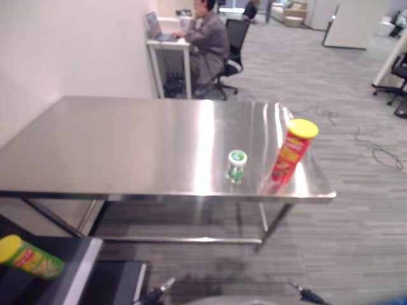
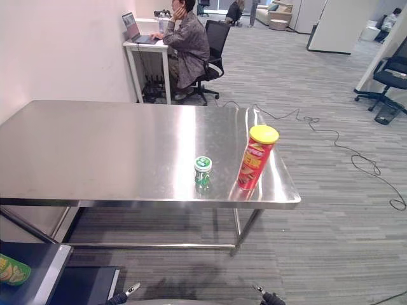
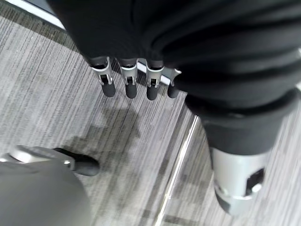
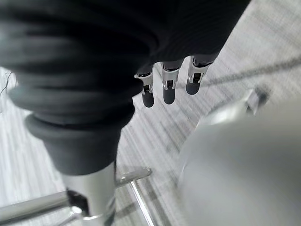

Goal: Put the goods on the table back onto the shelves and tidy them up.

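Observation:
A red chip can (image 1: 291, 151) with a yellow lid stands upright near the right end of the steel table (image 1: 127, 140). Just left of it, close to the front edge, stands a small green and white jar (image 1: 236, 165). A green can (image 1: 28, 257) with a yellow lid lies on its side on the dark shelf (image 1: 79, 267) at the lower left. My left hand (image 3: 128, 77) hangs over the carpet with straight fingers and holds nothing. My right hand (image 4: 168, 84) hangs the same way, fingers straight and empty. Both hands are well below and short of the table.
A person (image 1: 210, 38) sits on an office chair at a white desk (image 1: 168, 47) with a laptop, behind the table by the wall. A cable (image 2: 356, 159) trails over the carpet to the right. More office chairs (image 2: 391, 73) stand at the far right.

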Robot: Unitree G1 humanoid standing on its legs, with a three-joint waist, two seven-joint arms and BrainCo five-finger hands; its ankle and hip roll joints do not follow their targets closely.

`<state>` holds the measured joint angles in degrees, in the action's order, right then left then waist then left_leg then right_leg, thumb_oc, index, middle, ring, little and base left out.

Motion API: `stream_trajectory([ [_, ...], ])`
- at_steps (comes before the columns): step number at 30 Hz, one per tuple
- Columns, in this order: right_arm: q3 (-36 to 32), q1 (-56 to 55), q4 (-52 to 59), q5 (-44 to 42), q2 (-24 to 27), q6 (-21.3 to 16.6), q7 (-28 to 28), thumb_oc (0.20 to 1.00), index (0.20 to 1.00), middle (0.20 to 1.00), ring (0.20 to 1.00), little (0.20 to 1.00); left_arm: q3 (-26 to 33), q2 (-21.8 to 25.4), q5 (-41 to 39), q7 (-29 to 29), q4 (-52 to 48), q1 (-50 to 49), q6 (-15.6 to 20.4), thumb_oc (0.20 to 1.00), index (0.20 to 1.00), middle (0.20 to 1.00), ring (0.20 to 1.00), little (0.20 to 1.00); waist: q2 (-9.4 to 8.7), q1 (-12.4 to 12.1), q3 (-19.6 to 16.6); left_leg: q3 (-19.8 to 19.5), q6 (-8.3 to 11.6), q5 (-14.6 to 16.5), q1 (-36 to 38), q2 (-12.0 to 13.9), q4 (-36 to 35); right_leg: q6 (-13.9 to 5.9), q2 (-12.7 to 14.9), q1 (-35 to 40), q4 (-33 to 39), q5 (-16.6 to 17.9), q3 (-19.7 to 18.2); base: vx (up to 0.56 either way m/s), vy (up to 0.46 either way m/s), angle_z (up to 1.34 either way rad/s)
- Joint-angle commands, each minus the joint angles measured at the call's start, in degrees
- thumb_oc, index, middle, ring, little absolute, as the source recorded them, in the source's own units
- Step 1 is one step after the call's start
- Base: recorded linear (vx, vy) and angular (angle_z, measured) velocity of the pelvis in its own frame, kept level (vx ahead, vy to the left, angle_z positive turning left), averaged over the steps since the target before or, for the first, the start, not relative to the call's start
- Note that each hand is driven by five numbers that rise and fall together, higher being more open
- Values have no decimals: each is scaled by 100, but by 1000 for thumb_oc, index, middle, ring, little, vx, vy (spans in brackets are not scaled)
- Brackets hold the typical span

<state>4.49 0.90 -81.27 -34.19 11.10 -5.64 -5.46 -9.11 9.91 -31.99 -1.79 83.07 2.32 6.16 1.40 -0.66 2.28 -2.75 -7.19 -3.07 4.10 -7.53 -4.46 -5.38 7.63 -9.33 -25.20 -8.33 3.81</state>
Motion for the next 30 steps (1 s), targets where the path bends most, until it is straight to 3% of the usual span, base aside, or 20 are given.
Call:
stream_trajectory([
  [1,-263,-127,-925,-353,-33,175,-58,1000,1000,1000,1000,1000,77,-109,200,-24,53,202,79,1000,1000,1000,1000,1000,-292,-70,147,-122,544,150,-178,554,-54,42,-252,1104,2282,714,-103,83,-74,37],
  [9,-619,-201,-948,-785,147,182,5,1000,1000,1000,1000,1000,273,-190,-34,-161,137,-34,46,1000,1000,1000,1000,1000,-278,-83,-78,-173,765,156,-177,707,-54,65,-317,1544,2990,877,-19,41,-72,27],
  [16,-1021,-269,-1049,-965,434,185,-72,1000,1000,1000,1000,1000,328,-169,31,-210,156,-27,-21,1000,1000,1000,1000,1000,-264,47,-112,-92,850,165,-150,827,-54,73,-385,1572,3020,837,-89,17,-63,9],
  [20,-1467,-409,-906,-1079,913,81,-164,1000,1000,1000,1000,1000,356,-102,148,-232,135,-77,-15,1000,1000,1000,1000,1000,-275,215,-104,45,893,182,-169,896,-54,55,-437,1503,3020,866,-234,7,-53,-12],
  [21,-1650,-466,-726,-1065,1369,47,-105,1000,1000,1000,1000,1000,434,-16,159,-281,171,-134,-11,1000,1000,1000,1000,1000,-310,283,-107,133,914,190,-179,938,-54,38,-460,1458,3020,891,-321,1,-57,-28],
  [23,-1705,-572,-388,-912,1585,-35,-125,1000,1000,1000,1000,1000,491,21,185,-286,156,-167,16,1000,1000,1000,1000,1000,-325,310,-109,179,922,190,-183,963,-54,34,-467,1434,3020,907,-368,3,-32,-42],
  [24,-2132,-900,770,-715,1939,-330,-206,1000,1000,1000,1000,1000,702,35,222,-336,139,-261,26,1000,1000,1000,1000,1000,-361,418,-115,231,927,203,-179,985,-54,16,-479,1404,3020,928,-430,25,-14,-50],
  [26,-2742,-1489,2405,-439,1987,-597,-460,1000,1000,1000,1000,1000,929,-22,310,-359,144,-357,6,1000,1000,1000,1000,1000,-368,513,-157,250,929,183,-204,992,-54,10,-486,1352,3020,965,-439,22,-10,-49],
  [27,-2762,-1527,2452,-419,1969,-578,-483,1000,1000,1000,1000,1000,914,-23,311,-358,144,-368,6,1000,1000,1000,1000,1000,-364,504,-168,244,930,239,-173,995,-54,8,-488,1384,3020,918,-435,48,-9,-27],
  [28,-3245,-1976,3710,-89,1966,-742,-650,1000,1000,1000,1000,1000,1143,-68,391,-366,171,-435,-30,1000,1000,1000,1000,1000,-369,593,-209,251,937,267,-171,1012,-54,7,-492,1375,3020,910,-443,60,-6,-3],
  [30,-3389,-2042,4125,70,2002,-781,-747,1000,1000,1000,1000,1000,1223,-87,412,-375,184,-439,-60,1000,1000,1000,1000,1000,-369,611,-214,256,940,275,-173,1018,-54,8,-492,1372,3019,906,-441,20,-3,1],
])
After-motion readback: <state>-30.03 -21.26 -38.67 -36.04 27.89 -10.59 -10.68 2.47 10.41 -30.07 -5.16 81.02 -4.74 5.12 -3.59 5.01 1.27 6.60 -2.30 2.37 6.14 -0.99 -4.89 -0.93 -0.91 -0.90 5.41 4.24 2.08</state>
